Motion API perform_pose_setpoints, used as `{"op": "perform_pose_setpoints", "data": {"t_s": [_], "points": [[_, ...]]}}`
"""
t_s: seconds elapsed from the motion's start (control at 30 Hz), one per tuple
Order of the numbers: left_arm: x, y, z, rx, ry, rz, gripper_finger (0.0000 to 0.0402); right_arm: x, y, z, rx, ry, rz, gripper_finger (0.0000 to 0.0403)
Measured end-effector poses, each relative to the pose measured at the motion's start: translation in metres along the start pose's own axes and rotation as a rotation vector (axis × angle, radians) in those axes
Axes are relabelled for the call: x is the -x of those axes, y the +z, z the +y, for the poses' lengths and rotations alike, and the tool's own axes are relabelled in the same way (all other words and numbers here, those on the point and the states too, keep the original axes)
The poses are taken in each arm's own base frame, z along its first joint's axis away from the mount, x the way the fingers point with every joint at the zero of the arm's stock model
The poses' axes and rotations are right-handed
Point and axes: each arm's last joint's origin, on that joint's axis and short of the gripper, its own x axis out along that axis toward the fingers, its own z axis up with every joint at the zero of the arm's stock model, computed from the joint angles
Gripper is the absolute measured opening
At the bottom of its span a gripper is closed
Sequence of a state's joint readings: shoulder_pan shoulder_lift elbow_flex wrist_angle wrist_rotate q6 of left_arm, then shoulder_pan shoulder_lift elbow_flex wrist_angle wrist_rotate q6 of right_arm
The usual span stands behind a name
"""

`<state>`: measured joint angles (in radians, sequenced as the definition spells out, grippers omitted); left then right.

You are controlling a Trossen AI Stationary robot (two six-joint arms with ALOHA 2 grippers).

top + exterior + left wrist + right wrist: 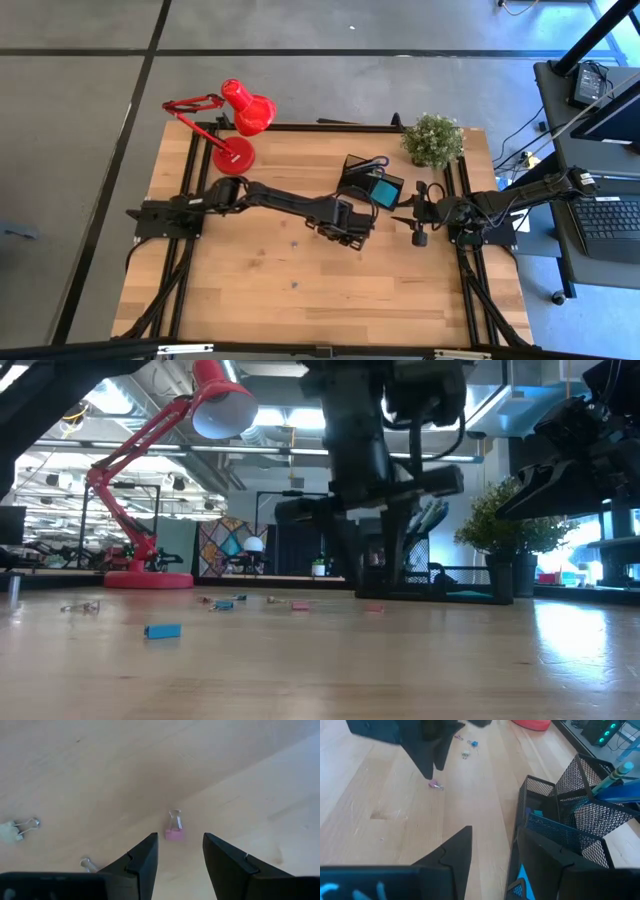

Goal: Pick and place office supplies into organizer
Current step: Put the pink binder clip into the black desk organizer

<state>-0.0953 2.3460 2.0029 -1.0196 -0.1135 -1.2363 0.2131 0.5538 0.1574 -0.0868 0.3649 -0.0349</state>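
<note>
A small pink binder clip point(174, 828) lies flat on the wooden table, just ahead of my left gripper point(180, 840). That gripper points down over it, open, with nothing between its fingers. In the right wrist view the same clip point(436, 785) lies below the left gripper's fingers point(427, 755). The black mesh organizer point(368, 180) stands at the table's far middle and holds a teal pad point(386, 193) and blue-handled items point(615, 782). My right gripper point(494, 834) waits open beside the organizer point(570, 820), at the table's right.
More small clips lie loose on the table: a whitish one point(15, 829), a silvery one point(87, 864), a blue one point(162, 631) and several bits point(225, 603). A red desk lamp point(240, 125) stands at the far left. A potted plant point(433, 140) stands far right.
</note>
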Motion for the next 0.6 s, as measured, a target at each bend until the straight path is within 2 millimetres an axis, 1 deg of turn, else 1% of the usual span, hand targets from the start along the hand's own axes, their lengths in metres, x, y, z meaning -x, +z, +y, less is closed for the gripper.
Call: {"op": "perform_pose_setpoints", "data": {"t_s": [0.13,0.23,0.43,0.6], "points": [[-0.015,-0.002,0.001,-0.005,0.033,0.021,0.0148,0.0,0.0,0.0,0.001,0.0,0.0,0.0162],[-0.021,-0.004,0.002,-0.007,0.052,0.029,0.0148,0.0,0.0,0.0,0.003,0.0,0.0,0.0162],[-0.022,-0.003,0.007,-0.012,0.1,0.04,0.0149,0.0,0.0,0.0,0.004,0.0,0.0,0.0162],[-0.022,0.004,0.013,0.0,0.147,0.023,0.0146,0.0,0.0,0.0,0.004,0.0,0.001,0.0162]]}}
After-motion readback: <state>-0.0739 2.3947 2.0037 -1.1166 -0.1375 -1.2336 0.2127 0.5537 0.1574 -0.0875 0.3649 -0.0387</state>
